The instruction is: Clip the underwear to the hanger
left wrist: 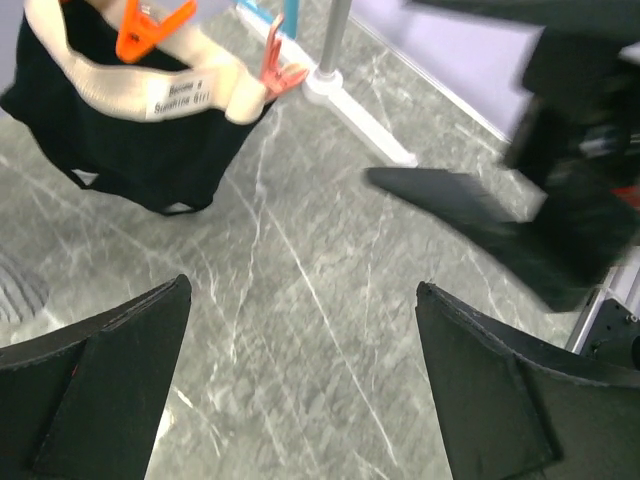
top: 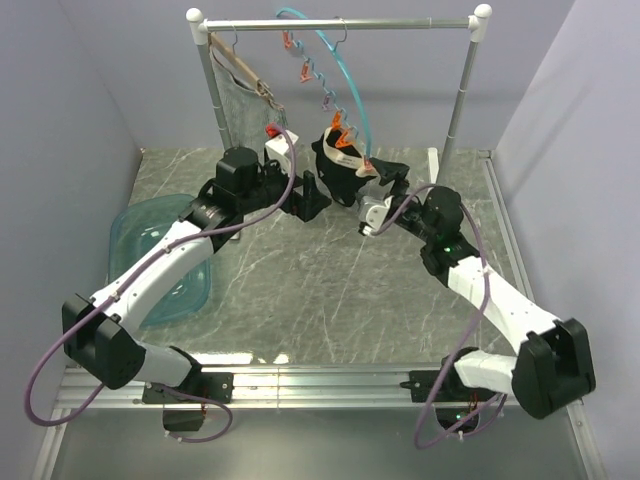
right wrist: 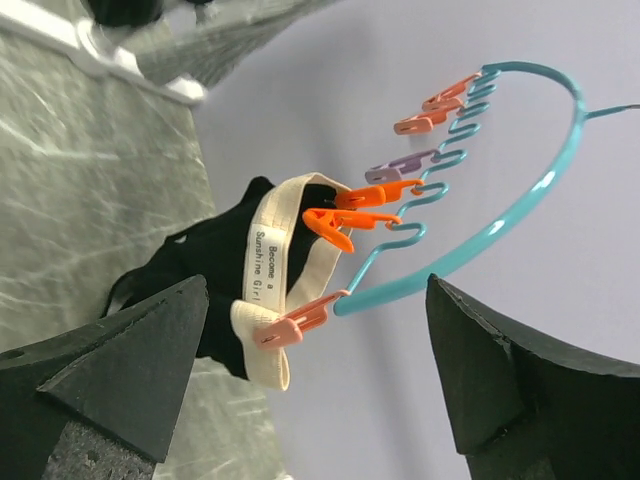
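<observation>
Above grey marbled table (top: 330, 290), hooked on silver metal rail (top: 400, 23): thin teal plastic hoop hanger (top: 352, 95). Hanging from it by pale waistband: small black fabric underwear (top: 338, 172). Spread wide, gripping nothing: left gripper (left wrist: 300, 290), right gripper (right wrist: 317, 283). Pinching waistband: small orange clips (left wrist: 150, 30).

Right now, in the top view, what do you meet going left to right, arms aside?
Teal plastic tub, brown wooden hanger with grey mesh cloth, black underwear with pale waistband, right metal rack post.
</observation>
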You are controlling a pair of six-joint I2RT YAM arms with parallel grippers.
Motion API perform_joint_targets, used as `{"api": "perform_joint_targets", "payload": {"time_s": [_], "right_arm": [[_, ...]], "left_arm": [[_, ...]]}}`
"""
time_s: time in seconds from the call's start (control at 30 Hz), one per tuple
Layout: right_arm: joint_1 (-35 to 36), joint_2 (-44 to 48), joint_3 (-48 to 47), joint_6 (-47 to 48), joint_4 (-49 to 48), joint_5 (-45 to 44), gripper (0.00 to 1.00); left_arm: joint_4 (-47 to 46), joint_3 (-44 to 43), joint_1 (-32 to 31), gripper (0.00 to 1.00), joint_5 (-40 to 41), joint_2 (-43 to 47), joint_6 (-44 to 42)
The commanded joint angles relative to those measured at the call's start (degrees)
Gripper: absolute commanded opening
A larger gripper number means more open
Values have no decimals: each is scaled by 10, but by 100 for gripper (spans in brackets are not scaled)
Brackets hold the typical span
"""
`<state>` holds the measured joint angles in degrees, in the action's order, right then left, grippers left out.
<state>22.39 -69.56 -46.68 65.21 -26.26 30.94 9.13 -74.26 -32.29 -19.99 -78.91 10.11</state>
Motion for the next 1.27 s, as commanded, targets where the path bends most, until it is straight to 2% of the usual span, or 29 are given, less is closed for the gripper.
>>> {"api": "perform_joint_targets", "payload": {"time_s": [0.0,0.17,0.37,0.63,0.77,0.83,0.97,1.23], "right_arm": [[11,51,-13,-73,66,4,96],[19,108,-48,-221,170,-38,98],[18,167,-61,-332,290,-101,99],[-30,212,-67,-519,427,-155,100],[-110,236,-39,-578,448,-117,100],[-138,252,-13,-590,450,-113,100],[-160,264,29,-616,424,-106,100],[-169,282,35,-665,425,-101,100]], "left_arm": [[37,-12,7,99,16,17,15],[48,1,28,99,14,43,25],[165,-31,46,99,29,54,0],[229,5,115,99,-3,84,38],[201,55,151,99,6,119,40],[204,68,152,99,42,118,19],[210,77,159,99,93,112,6],[212,72,184,100,99,116,-3]]}}
